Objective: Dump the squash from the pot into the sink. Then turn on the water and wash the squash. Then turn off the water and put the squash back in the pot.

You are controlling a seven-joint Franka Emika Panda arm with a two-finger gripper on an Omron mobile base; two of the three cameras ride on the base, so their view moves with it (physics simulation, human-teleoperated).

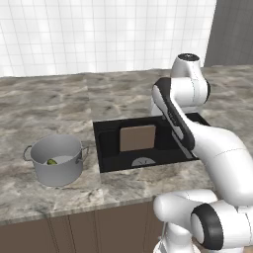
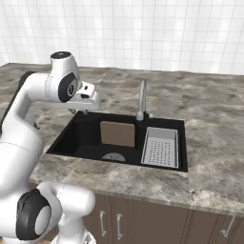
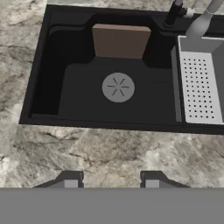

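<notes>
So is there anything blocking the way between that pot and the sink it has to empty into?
Nothing visible does. The pot, with the squash inside, stands on bare counter just left of the sink. Inside the basin, a brown board leans against the back wall, leaving the drain area free.

squash (image 1: 51,161): in pot (image 1: 57,170) | pot: upright, counter, left of sink (image 1: 106,158)

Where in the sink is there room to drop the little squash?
The sink floor around the drain is bare, between the left wall and the strainer tray. The right side is crowded by that tray; a brown board leans at the back.
</notes>
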